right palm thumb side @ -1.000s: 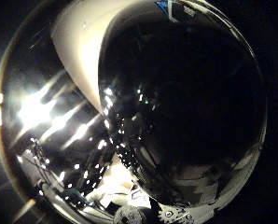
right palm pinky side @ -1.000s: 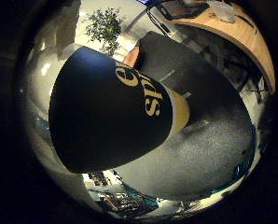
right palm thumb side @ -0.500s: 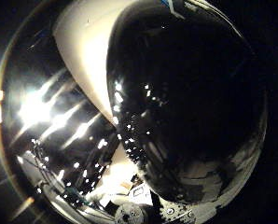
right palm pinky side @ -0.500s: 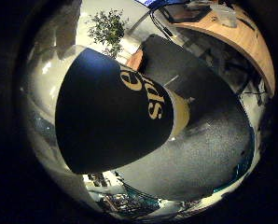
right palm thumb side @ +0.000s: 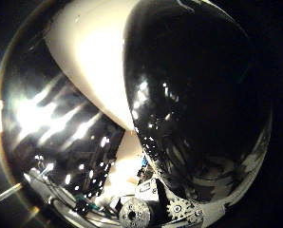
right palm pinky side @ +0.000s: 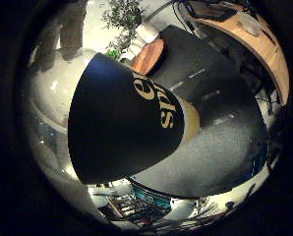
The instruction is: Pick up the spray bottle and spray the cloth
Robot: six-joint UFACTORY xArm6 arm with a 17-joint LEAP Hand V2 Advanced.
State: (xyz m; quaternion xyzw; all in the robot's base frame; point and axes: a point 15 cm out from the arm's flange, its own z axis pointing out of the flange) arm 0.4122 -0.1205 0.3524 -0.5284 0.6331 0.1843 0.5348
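The black spray bottle fills the palm views, blocking most else (a dark grey table, a potted plant beyond); the hand's grip cannot be told.

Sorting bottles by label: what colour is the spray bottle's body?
Black spray bottle, yellow lettering on it; clearest in the little finger side palm view.

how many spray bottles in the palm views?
1. The spray bottle, dark with yellow lettering, fills much of both palm views, so it sits close against the palm, above a dark grey table. Others could be hidden behind it.
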